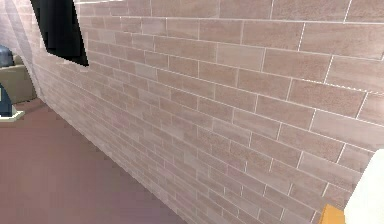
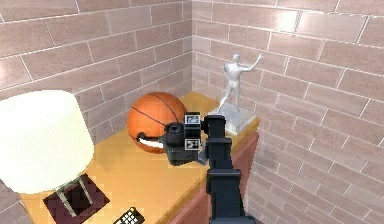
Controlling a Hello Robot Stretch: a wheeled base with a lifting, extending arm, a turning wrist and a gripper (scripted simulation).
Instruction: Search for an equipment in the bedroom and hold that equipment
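Big brick wall fills the run ahead in the forward view, with a dark panel hung high at its left. The base looks tight against it, so a careless turn risks scraping the bricks.

Over to the arm side view: a wooden worktop sits tucked into the room's corner. A lamp with a wide white shade stands at its near left corner. Mid-worktop, toward the back edge, rests the orange basketball, and that's the equipment by my read.

The arm reaches in over the front edge, and the hand is low against the ball's near side. Does it have a grip? I cannot tell, because the ball lies on the worktop right behind the fingers.

Now the dangers:
- **Ball:** it's round, so contact off-centre could send it rolling toward the lamp or the back wall. A lift on a weak hold could drop it over the front edge.
- **Statue:** the white statue stands at the far right corner, close beside the arm's line, and a sideways swing could topple it.
- **Remote:** the small dark remote lies at the front edge left of the arm, where a retreat could sweep it off.
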